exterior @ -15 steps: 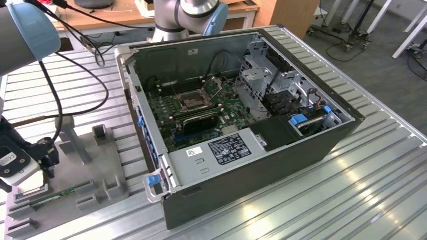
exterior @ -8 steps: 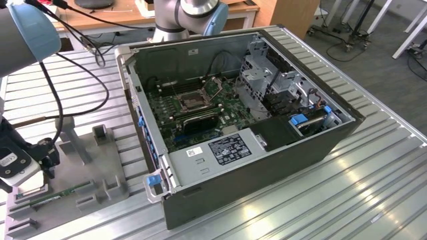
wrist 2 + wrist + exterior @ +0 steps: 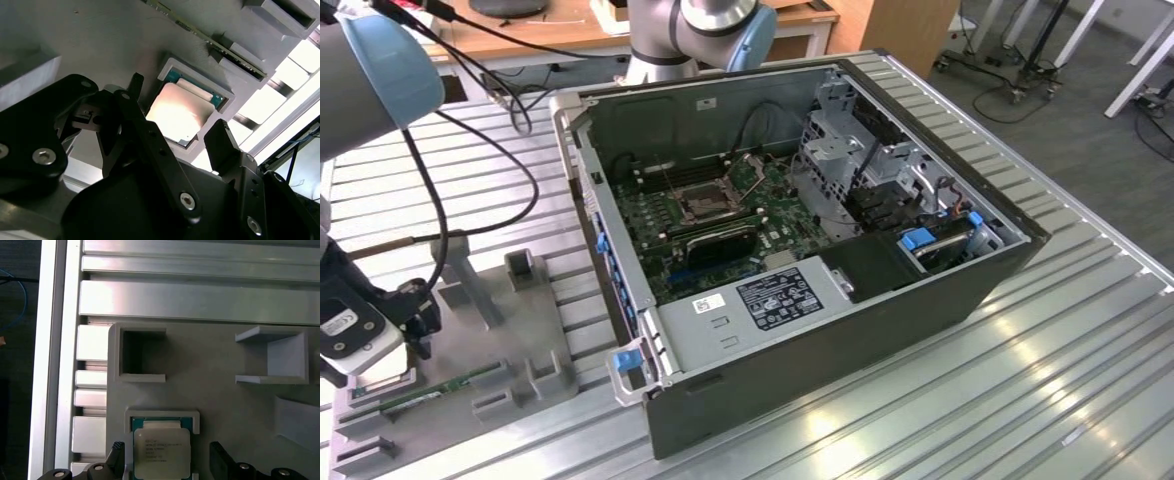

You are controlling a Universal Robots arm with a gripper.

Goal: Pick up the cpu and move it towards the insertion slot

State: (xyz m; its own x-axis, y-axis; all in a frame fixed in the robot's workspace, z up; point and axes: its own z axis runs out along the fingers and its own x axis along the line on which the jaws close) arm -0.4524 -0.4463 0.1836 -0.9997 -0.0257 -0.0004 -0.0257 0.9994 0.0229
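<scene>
The cpu (image 3: pixel 161 452), a pale silvery square chip with a green rim, lies flat in a raised recess of the grey tray (image 3: pixel 215 405). My gripper (image 3: pixel 167 454) hangs just over it and is open: one black finger (image 3: pixel 117 454) stands on each side of the chip, with a gap to it. The second wrist view has the same cpu (image 3: pixel 177 112) between the fingertips (image 3: pixel 222 140). In the exterior view my gripper (image 3: pixel 374 372) is low over the tray at the exterior view's left. The insertion slot (image 3: pixel 703 197) sits in the green motherboard inside the open case.
The open computer case (image 3: pixel 854 330) stands on a ribbed metal table (image 3: pixel 1014 400), with drive cages and cables inside. A long green memory stick (image 3: pixel 434 392) lies on the tray beside the cpu recess. Grey tray posts (image 3: pixel 467 285) rise nearby. A cable (image 3: pixel 440 200) hangs from the arm.
</scene>
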